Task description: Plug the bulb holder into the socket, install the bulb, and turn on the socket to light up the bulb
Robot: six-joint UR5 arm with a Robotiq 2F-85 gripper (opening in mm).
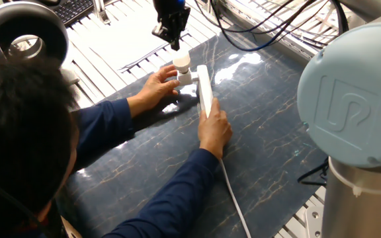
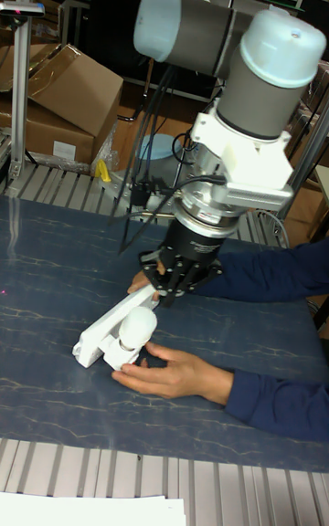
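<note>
The white socket (image 1: 205, 89) lies on the dark marbled mat, seen as a slanted strip (image 2: 96, 332) in the tall view. The small white bulb holder (image 1: 186, 78) is plugged into its side, and the white bulb (image 1: 182, 61) stands in the holder with its dome up (image 2: 137, 327). My black gripper (image 1: 175, 42) hangs just above and behind the bulb, not touching it. Its fingers come together to a narrow tip with nothing between them. In the tall view the gripper (image 2: 174, 293) sits right behind the bulb.
A person in dark blue sleeves leans over the mat. One hand (image 1: 152, 86) is at the holder and the other hand (image 1: 213, 129) presses on the socket. The white cord (image 1: 233, 198) runs toward the front edge. A slatted metal table (image 1: 111, 46) lies behind.
</note>
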